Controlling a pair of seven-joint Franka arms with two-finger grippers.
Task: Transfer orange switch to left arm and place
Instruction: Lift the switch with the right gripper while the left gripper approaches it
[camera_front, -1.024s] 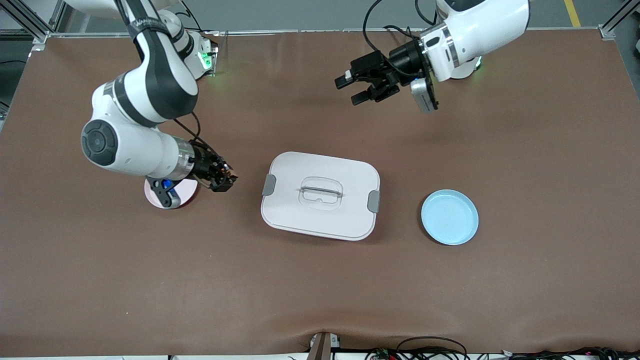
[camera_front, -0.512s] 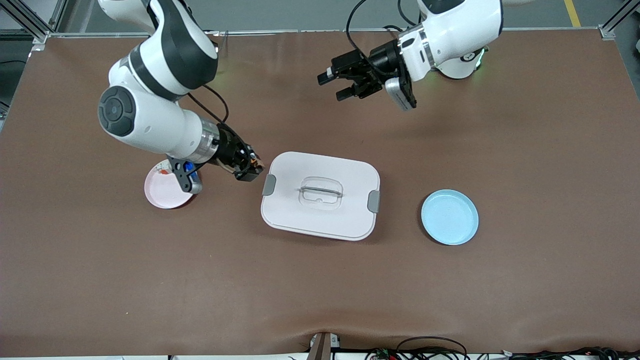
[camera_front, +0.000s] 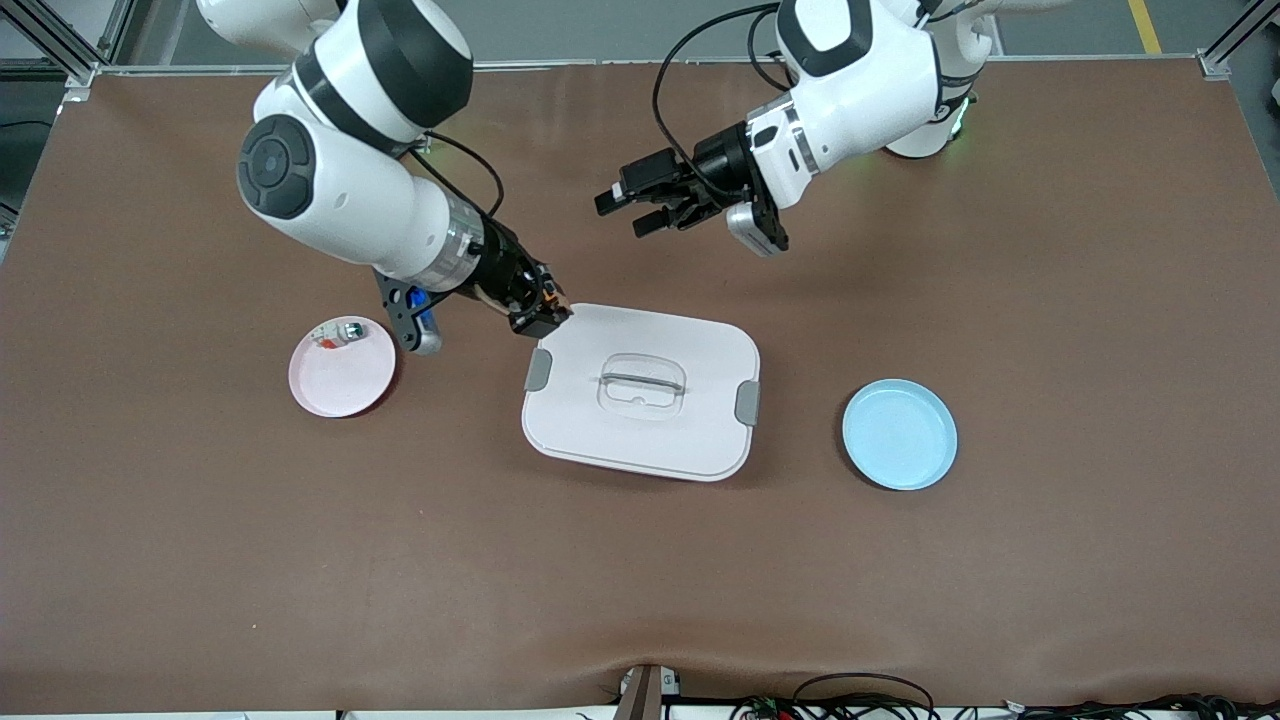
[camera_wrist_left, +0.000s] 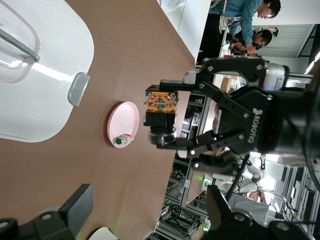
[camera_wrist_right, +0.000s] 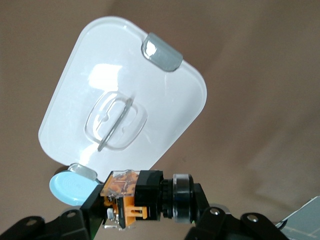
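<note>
The big white box is sitting in the middle of the table, between a pink plate and a blue plate. A small white part is lying on the pink plate. The right gripper is squeezing the orange switch, black and orange, over the box's corner. The left gripper is hanging with fingers spread over bare table.

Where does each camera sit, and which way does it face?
Front: high across the table, facing both bases; right gripper holds the switch over the box corner; left gripper open above the table.
Left wrist: on the left arm, facing the right gripper, switch and pink plate; own fingertips show.
Right wrist: looks down past its gripper onto the box.
All share the box and switch.
</note>
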